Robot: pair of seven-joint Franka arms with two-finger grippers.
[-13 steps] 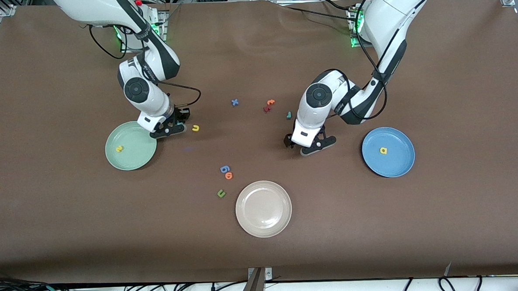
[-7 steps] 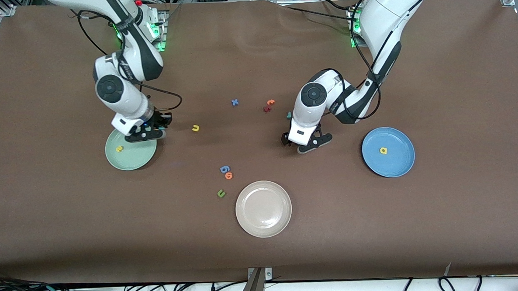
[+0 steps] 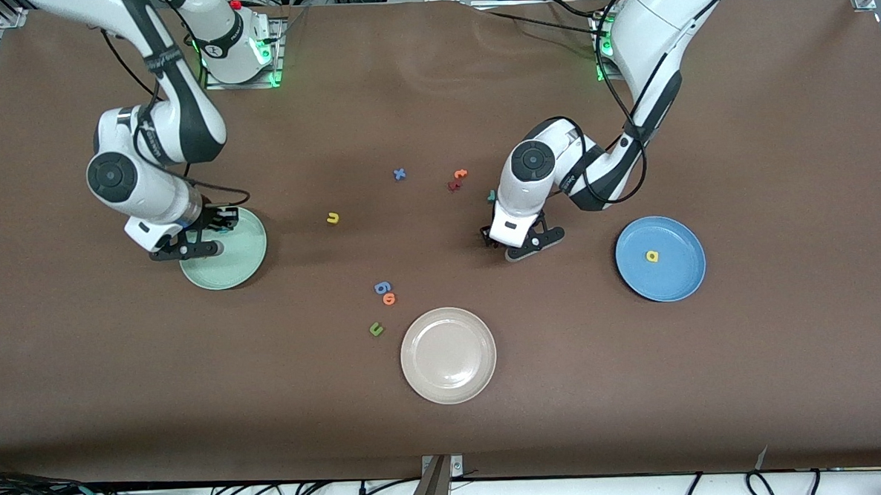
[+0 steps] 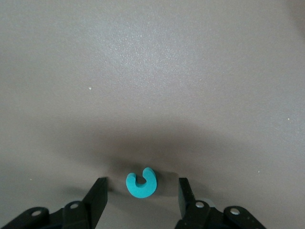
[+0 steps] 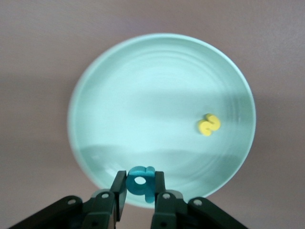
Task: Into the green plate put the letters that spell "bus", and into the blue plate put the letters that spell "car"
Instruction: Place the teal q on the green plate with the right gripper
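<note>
**Inspector:** When the check was made, what did your right gripper (image 3: pixel 188 249) have?

**Operator:** My right gripper was clamped on the teal b (image 5: pixel 140 183), fingers tight against both its sides. It hung over the rim of the green plate (image 3: pixel 242 258), at the right arm's end of the table. The s (image 5: pixel 209 124) lay flat inside that plate, well apart from the b.

**Inspector:** And the left?

**Operator:** My left gripper (image 3: pixel 518 245) was low over bare table, between the blue plate (image 3: pixel 678 283) and the middle of the table. Its fingers (image 4: pixel 96 196) stood partly open, one either side of the c (image 4: pixel 141 182). A gap showed on each side, so nothing was held. The c lay flat on the table.

**Inspector:** Remaining letters?

**Operator:** The yellow u (image 3: pixel 332 219) lay on the table between my two grippers. The r (image 3: pixel 491 196) lay just beside my left wrist, partly hidden. The a (image 3: pixel 652 255) lay in the blue plate.
</note>
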